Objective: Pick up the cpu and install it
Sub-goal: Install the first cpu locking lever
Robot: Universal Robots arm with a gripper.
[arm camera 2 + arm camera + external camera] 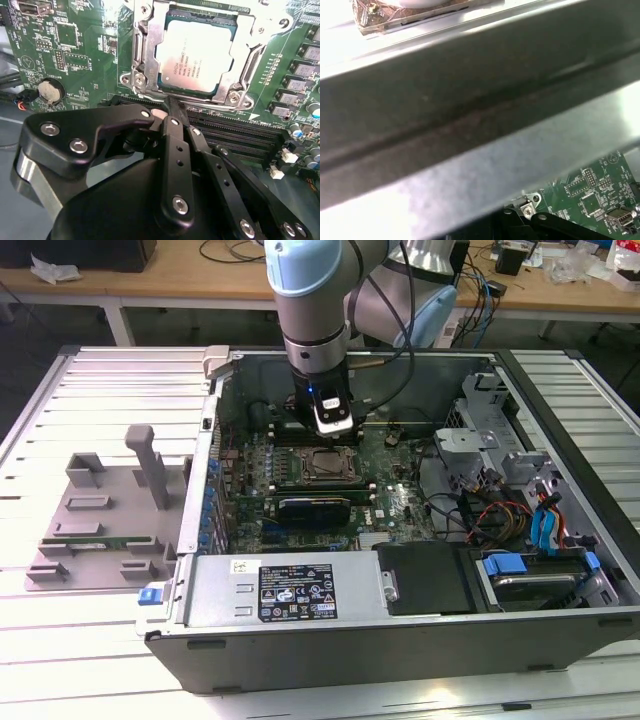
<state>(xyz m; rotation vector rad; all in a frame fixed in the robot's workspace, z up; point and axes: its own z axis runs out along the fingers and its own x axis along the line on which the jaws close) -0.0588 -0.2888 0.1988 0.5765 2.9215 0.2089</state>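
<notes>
In the exterior view, the gripper [332,428] hangs at upper centre over the open computer case [400,640], just above the socket [327,466].

In the second wrist view, the cpu [196,56] lies flat in the socket frame [145,60] at top centre, square, its edges parallel to the frame. The gripper's fingers [175,120] are together, their tip at the cpu's near edge, holding nothing.

In the first wrist view, a grey metal beam [470,115] crosses diagonally; green motherboard [590,195] shows lower right.

In the second wrist view the claw [172,107] hides the motherboard [85,60] below the socket.

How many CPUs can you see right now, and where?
1. The cpu sits in the motherboard socket inside the open computer case, just beyond the gripper in the second wrist view. Others could be hidden behind the arm.
</notes>
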